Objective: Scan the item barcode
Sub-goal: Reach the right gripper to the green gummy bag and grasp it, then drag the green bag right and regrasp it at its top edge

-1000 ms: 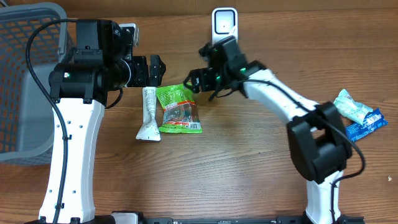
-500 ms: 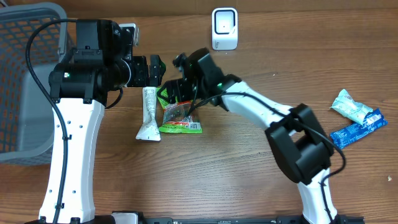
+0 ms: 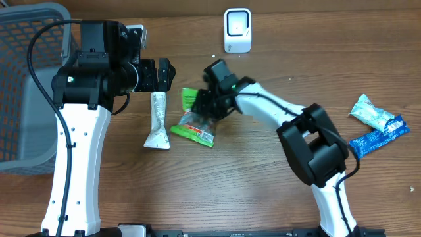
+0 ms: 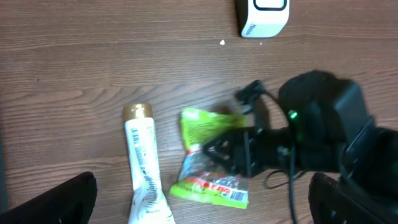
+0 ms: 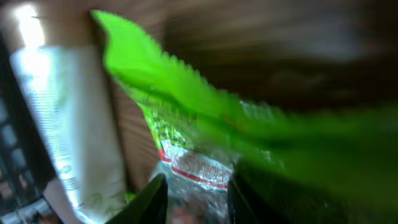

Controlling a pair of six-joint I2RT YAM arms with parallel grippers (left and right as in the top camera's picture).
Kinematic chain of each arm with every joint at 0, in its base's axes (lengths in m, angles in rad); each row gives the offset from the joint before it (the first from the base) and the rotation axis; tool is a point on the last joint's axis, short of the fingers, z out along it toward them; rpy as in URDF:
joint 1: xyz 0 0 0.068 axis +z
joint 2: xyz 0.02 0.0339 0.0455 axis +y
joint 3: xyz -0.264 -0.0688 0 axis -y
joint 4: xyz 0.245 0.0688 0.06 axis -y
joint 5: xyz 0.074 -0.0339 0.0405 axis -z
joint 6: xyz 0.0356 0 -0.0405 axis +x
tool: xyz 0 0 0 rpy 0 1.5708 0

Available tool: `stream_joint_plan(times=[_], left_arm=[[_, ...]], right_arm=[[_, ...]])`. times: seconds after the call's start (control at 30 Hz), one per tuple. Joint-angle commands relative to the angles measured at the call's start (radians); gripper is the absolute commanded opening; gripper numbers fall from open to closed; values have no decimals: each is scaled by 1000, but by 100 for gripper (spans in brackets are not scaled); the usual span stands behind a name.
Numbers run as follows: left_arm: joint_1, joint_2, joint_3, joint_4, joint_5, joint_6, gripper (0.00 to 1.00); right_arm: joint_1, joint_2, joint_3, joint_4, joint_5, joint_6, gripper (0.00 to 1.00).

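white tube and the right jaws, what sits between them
The green snack bag, lying beside the white tube, with the jaws of the right gripper on its far edge; clearest in the left wrist view.

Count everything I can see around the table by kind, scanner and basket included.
Packets: 3, the green packet, the pale teal packet and the blue wrapper
Tubes: 1, the white tube
Scanners: 1, the white scanner
Baskets: 1, the grey basket
Total: 6
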Motion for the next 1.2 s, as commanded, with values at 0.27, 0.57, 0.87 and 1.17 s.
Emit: stream_joint_plan(times=[0.27, 0.57, 0.87, 1.17], left_arm=[[-2, 4, 15, 1, 16, 19, 100], [-2, 4, 15, 1, 16, 19, 100], [-2, 4, 15, 1, 16, 19, 100], [-2, 4, 15, 1, 16, 19, 100]], right_arm=[[-180, -69, 163, -539, 300, -180, 54], [-314, -70, 306, -790, 275, -425, 83], [-567, -70, 262, -908, -84, -652, 84], [-499, -70, 63, -738, -225, -755, 91]])
